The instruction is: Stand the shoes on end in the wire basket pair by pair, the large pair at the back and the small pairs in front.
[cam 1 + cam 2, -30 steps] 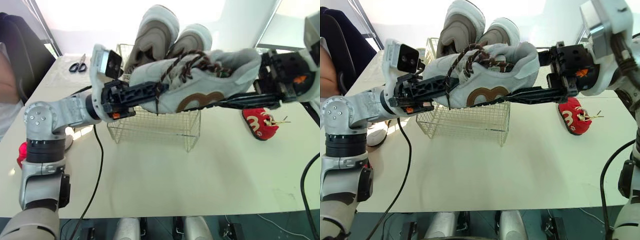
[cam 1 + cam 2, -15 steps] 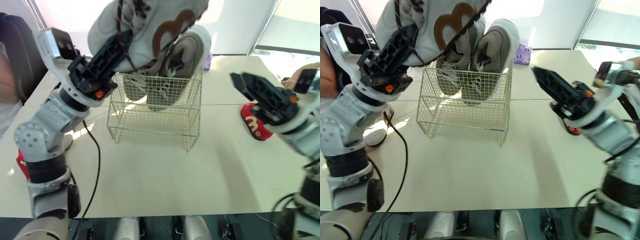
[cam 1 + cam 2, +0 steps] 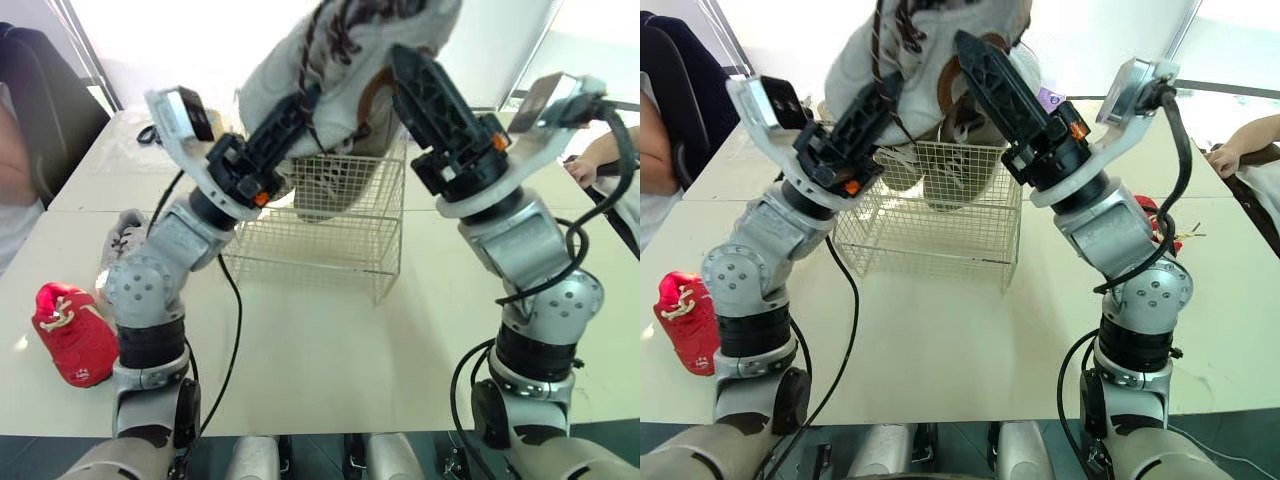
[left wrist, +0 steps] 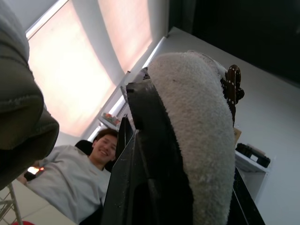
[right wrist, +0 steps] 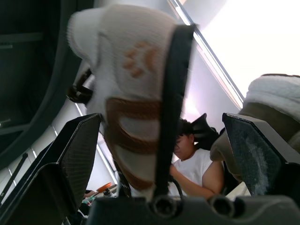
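Since the frame half a second before, the right gripper had swung up from the right side of the frame to the top centre. Its fingers were spread wide on either side of the small whitish sneaker and not yet pressing it. The left gripper was clamped on that sneaker by the laced upper and had carried it from the upper left to just above the wire basket. A tan pair already stood on end at the basket's back. Outward on the table, a red shoe and a small grey shoe lay at the left.

To do this step well, the right fingers should probably steady the sole before the left lets go. The sneaker should then go in toe-down, close in front of the tan pair, with its dangling laces kept clear of the wire rim.
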Tool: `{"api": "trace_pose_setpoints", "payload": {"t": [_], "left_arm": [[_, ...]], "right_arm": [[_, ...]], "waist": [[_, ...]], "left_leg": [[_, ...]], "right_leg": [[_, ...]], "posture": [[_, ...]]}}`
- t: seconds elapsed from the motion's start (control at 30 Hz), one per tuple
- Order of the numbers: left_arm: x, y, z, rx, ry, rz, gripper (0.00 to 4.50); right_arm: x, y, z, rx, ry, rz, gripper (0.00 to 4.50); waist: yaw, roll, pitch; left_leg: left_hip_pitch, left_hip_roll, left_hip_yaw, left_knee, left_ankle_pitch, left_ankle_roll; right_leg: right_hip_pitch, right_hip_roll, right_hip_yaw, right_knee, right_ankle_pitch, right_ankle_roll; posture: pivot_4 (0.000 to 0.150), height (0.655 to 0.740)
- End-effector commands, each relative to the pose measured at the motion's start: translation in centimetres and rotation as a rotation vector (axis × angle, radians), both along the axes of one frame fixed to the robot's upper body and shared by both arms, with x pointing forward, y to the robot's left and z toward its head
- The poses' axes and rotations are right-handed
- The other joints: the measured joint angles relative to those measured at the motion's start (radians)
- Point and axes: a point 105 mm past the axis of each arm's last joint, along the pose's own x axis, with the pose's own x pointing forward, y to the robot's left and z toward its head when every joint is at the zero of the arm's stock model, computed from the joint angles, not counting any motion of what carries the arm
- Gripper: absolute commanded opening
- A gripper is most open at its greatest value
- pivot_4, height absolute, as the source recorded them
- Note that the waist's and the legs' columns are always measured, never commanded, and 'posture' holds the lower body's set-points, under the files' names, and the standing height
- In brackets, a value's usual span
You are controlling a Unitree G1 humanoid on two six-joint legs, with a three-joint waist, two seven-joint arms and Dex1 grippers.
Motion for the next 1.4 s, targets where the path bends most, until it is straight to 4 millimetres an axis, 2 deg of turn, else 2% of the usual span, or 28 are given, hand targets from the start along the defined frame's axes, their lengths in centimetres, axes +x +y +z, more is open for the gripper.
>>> {"api": "trace_pose_setpoints", "payload": {"t": [0.03, 0.1, 0.13, 0.17, 0.27, 0.33, 0.5, 0.6, 0.67, 0.8, 0.93, 1.03, 1.13, 1.3, 1.37, 1.4], "left_arm": [[-0.5, -0.6, -0.4, 0.008, -0.017, -0.003, 0.31], [-0.2, -0.6, -1.0, 0.004, 0.003, -0.001, 0.31], [-0.2, -0.6, -1.0, 0.003, 0.004, -0.001, 0.31], [-0.3, -0.6, -1.0, 0.003, 0.001, -0.001, 0.31], [-0.1, -0.5, -0.9, 0.003, -0.004, 0.018, 0.31], [0.0, -0.5, -1.2, 0.024, -0.003, 0.029, 0.31], [-0.1, -0.4, -2.2, 0.152, -0.016, 0.064, 2.69], [-0.1, 1.6, -3.2, 0.327, -0.04, 0.19, 4.14], [-0.9, 3.1, -3.4, 0.407, -0.042, 0.226, 4.14], [-3.3, 5.2, -3.8, 0.621, -0.064, 0.252, 4.14], [-3.8, 6.6, -4.2, 0.812, -0.084, 0.332, 4.14], [-4.1, 6.6, -3.9, 0.875, -0.119, 0.353, 4.14], [-4.7, 6.1, -4.6, 0.98, -0.163, 0.329, 4.14], [-6.9, 5.5, -7.1, 1.087, -0.147, 0.207, 4.14], [-7.0, 5.6, -7.5, 1.087, -0.135, 0.217, 4.14], [-6.8, 5.6, -7.5, 1.079, -0.131, 0.227, 4.18]], "right_arm": [[-0.8, 0.1, 1.3, 0.026, -0.067, 0.004, 4.24], [-0.7, 0.2, 1.3, 0.024, -0.07, 0.005, 3.67], [-0.7, 0.3, 1.3, 0.023, -0.072, 0.01, 3.22], [-0.8, 0.3, 1.2, 0.023, -0.074, 0.013, 2.58], [-0.9, 0.4, 1.3, 0.02, -0.083, 0.027, 1.22], [-1.0, 0.3, 1.6, 0.016, -0.092, 0.031, 0.62], [-1.0, -0.4, 3.3, -0.018, -0.159, 0.024, 0.61], [-0.5, -2.1, 4.7, -0.152, -0.278, -0.029, 0.61], [0.1, -3.1, 4.7, -0.303, -0.347, -0.078, 0.61], [1.5, -4.9, 3.3, -0.59, -0.428, -0.097, 0.61], [3.6, -5.4, 1.7, -0.728, -0.465, -0.1, 0.61], [5.0, -5.0, 0.5, -0.763, -0.477, -0.083, 0.61], [6.1, -4.2, -0.9, -0.802, -0.488, -0.068, 0.61], [6.9, -3.5, -3.1, -0.841, -0.469, -0.042, 0.61], [7.1, -3.5, -3.7, -0.857, -0.462, -0.046, 0.61], [7.2, -3.6, -3.9, -0.863, -0.457, -0.051, 1.11]], "waist": [[0.0, 0.0, 0.0], [-0.001, 0.0, 0.0], [-0.001, 0.0, 0.0], [-0.001, 0.0, 0.0], [0.0, 0.0, 0.0], [0.0, 0.0, 0.0], [-0.002, 0.0, 0.0], [-0.003, 0.0, 0.0], [-0.002, 0.001, 0.001], [-0.002, 0.0, 0.001], [-0.003, 0.001, 0.001], [-0.001, 0.001, 0.001], [-0.001, 0.002, 0.002], [-0.002, 0.003, 0.002], [0.0, 0.003, 0.002], [0.0, 0.003, 0.002]], "left_leg": [[0.0, 0.0, 0.0, 0.0, 0.0, 0.0], [0.0, 0.0, 0.0, 0.0, 0.0, 0.0], [0.0, 0.0, 0.0, 0.0, 0.0, 0.0], [0.0, 0.0, 0.0, 0.0, 0.0, 0.0], [0.0, 0.0, 0.0, 0.0, 0.0, 0.0], [0.0, 0.0, 0.0, 0.0, 0.0, 0.001], [0.0, 0.0, 0.0, -0.001, 0.0, 0.001], [-0.001, 0.0, 0.0, -0.001, -0.001, 0.001], [-0.002, 0.0, 0.001, -0.002, -0.001, 0.001], [-0.01, 0.001, 0.0, -0.002, -0.001, 0.001], [-0.012, 0.001, 0.001, -0.002, -0.001, 0.001], [-0.012, 0.001, 0.001, -0.002, 0.0, 0.001], [-0.013, 0.001, 0.001, -0.002, 0.003, -0.005], [-0.014, 0.001, 0.002, -0.004, 0.003, -0.006], [-0.015, 0.001, 0.002, -0.004, 0.003, -0.006], [-0.015, 0.001, 0.001, -0.004, 0.003, -0.007]], "right_leg": [[0.0, 0.0, 0.0, 0.0, 0.0, 0.0], [0.0, 0.0, 0.0, 0.0, 0.0, 0.0], [0.0, 0.0, 0.0, 0.0, 0.0, 0.0], [0.0, 0.0, 0.0, 0.0, 0.0, 0.0], [0.0, 0.0, 0.0, 0.0, 0.0, 0.0], [0.0, 0.0, 0.0, -0.001, 0.0, 0.0], [-0.001, 0.0, 0.0, -0.001, 0.0, 0.0], [-0.002, 0.0, 0.0, -0.001, 0.0, 0.0], [-0.003, 0.0, 0.0, -0.002, 0.0, 0.0], [-0.01, 0.0, 0.0, -0.004, 0.0, 0.0], [-0.011, 0.0, 0.0, -0.006, 0.0, -0.001], [-0.011, 0.0, -0.001, -0.006, 0.001, -0.001], [-0.012, 0.0, -0.001, -0.006, 0.001, -0.001], [-0.012, 0.0, -0.001, -0.01, 0.001, 0.001], [-0.013, 0.0, -0.001, -0.01, 0.001, 0.001], [-0.012, 0.0, -0.001, -0.01, 0.001, 0.001]], "posture": [[0.15, 0.74], [0.15, 0.74], [0.15, 0.74], [0.15, 0.74], [0.15, 0.74], [0.15, 0.74], [0.15, 0.74], [0.15, 0.74], [0.15, 0.74], [0.15, 0.74], [0.15, 0.74], [0.15, 0.74], [0.15, 0.74], [0.15, 0.74], [0.15, 0.74], [0.15, 0.74]]}}
